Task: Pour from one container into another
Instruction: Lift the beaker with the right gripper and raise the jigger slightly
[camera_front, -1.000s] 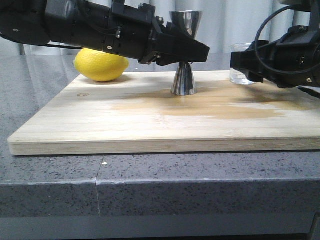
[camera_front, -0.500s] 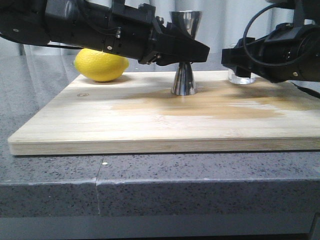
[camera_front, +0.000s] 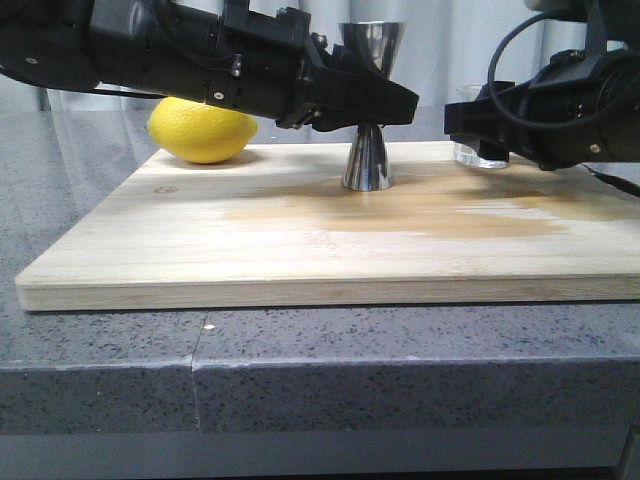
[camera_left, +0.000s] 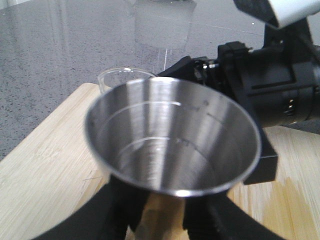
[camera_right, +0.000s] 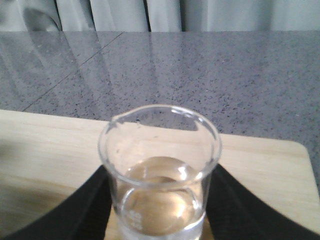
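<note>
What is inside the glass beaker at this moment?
The glass beaker holds a shallow layer of clear liquid. The dark fingers beside it sit above its lowest edge.

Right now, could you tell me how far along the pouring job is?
Both grasps look done: the left gripper clamps the jigger at its waist on the board, and the right gripper flanks the beaker, apparently gripping it. The beaker is upright with liquid inside. The jigger's cup looks empty, so tipping and pouring remain.
</note>
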